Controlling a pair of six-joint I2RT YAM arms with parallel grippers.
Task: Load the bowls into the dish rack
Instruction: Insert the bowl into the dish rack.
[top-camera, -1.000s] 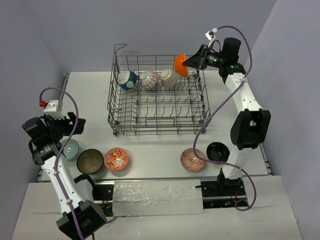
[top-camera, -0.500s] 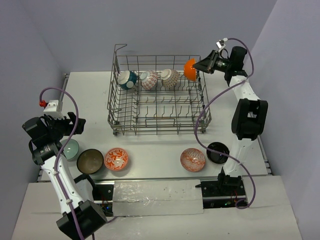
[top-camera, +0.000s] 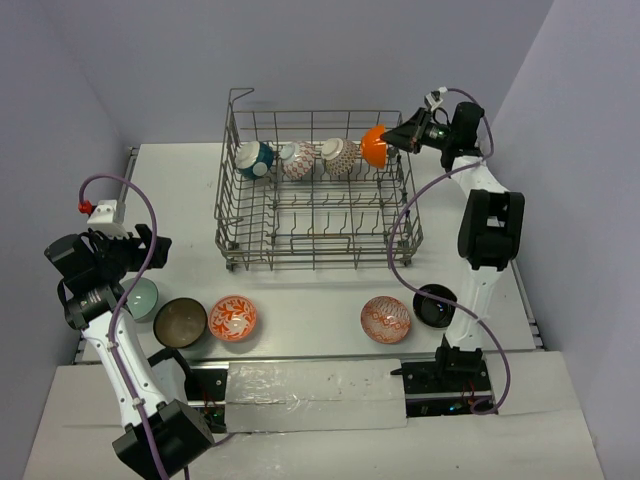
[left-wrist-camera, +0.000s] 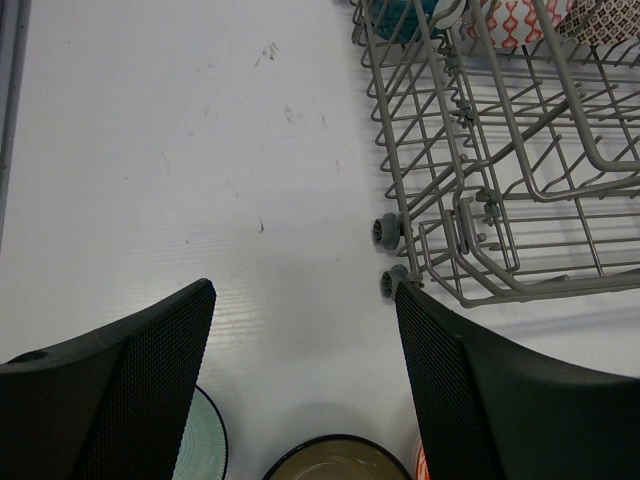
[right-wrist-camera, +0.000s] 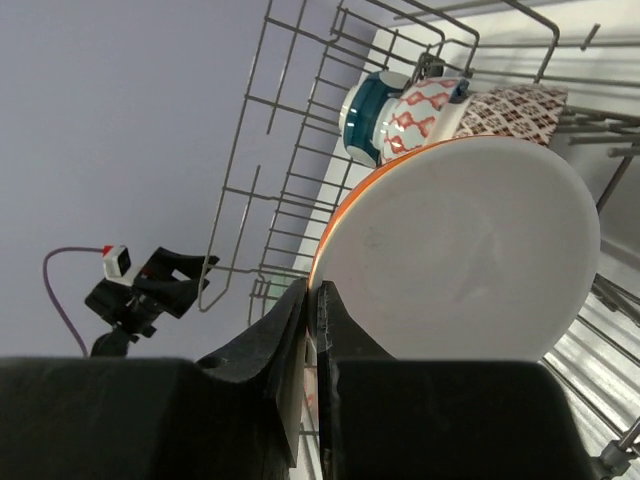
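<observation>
A robot lab: white table (top-camera: 300, 295) (plain lilac walls (top-camera: 330, 50)), bolted-down arms (top-camera: 125, 370).

I am finding no text, label, brand, number or sign that I can read in any view. The red-patterned round ceramic bowl (top-camera: 297, 159) and the brown-patterned round ceramic bowl (top-camera: 340, 157) in the grey metal wire dish rack (top-camera: 300, 245) are showing only painted ornament, not lettering. The small white block (top-camera: 103, 210) on the left arm's purple cable is appearing too small for me to make out any marking.
</observation>
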